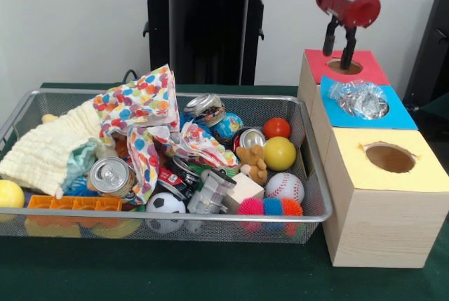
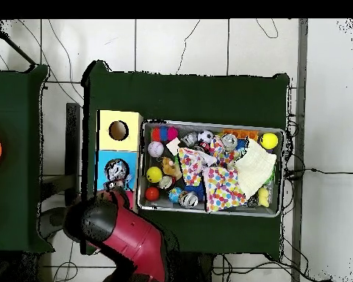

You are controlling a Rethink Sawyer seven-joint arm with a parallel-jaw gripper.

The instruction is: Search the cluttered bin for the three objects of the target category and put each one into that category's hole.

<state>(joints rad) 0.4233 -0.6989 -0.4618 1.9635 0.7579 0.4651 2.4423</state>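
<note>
The silver wire-mesh bin (image 1: 175, 215) fills the left and middle of the table and also shows in the overhead view (image 2: 279, 170). It holds a polka-dot cloth (image 1: 140, 118), a pale yellow cloth (image 1: 45, 150), several cans (image 1: 112, 175), a red ball (image 1: 276, 128), a yellow ball (image 1: 279, 153), a baseball (image 1: 285, 187) and a soccer ball (image 1: 165, 208). My gripper (image 1: 339, 43) hangs open and empty just above the hole of the red-topped box (image 1: 365, 69). In the overhead view the red arm (image 2: 128, 235) hides the gripper and that box.
A blue-topped box (image 1: 396, 115) has a crumpled silver object (image 1: 361, 97) in its hole. A yellow-topped box (image 1: 372, 196) with an empty hole (image 1: 390, 157) stands nearest the camera. A teddy (image 1: 251, 161), wooden block (image 1: 242, 189), spiky ball (image 1: 270, 208) and orange toy (image 1: 74, 203) lie in the bin.
</note>
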